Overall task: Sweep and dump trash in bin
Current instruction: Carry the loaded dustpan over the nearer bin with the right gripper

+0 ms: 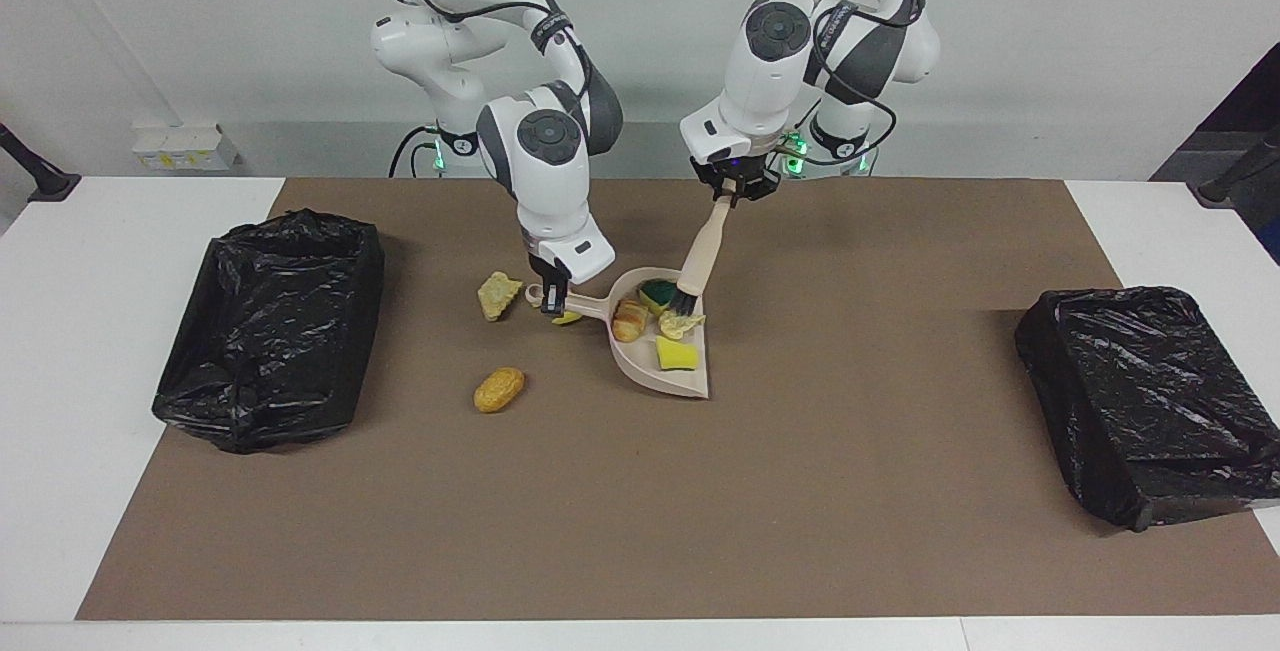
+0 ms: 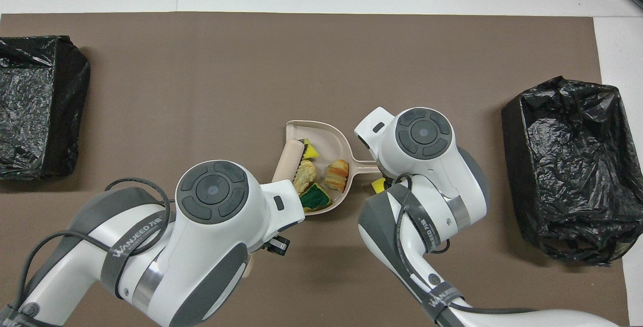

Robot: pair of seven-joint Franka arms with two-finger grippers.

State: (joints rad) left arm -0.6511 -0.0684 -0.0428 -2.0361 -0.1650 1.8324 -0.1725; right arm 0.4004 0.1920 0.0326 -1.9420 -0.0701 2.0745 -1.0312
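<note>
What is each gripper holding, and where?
Left gripper: brush, by its handle's top end. Right gripper: dustpan, by its handle.

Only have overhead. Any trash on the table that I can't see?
Observer: Two pieces. A tan scrap lies on the mat off the end of the dustpan handle, and a golden scrap lies farther from the robots.
Operator: Is the left holding the brush?
Observer: Yes. The left gripper is shut on the handle top of the brush, which is tilted with its bristles above the pan.
Operator: And the right?
Observer: The right gripper is clamped on the dustpan handle.
</note>
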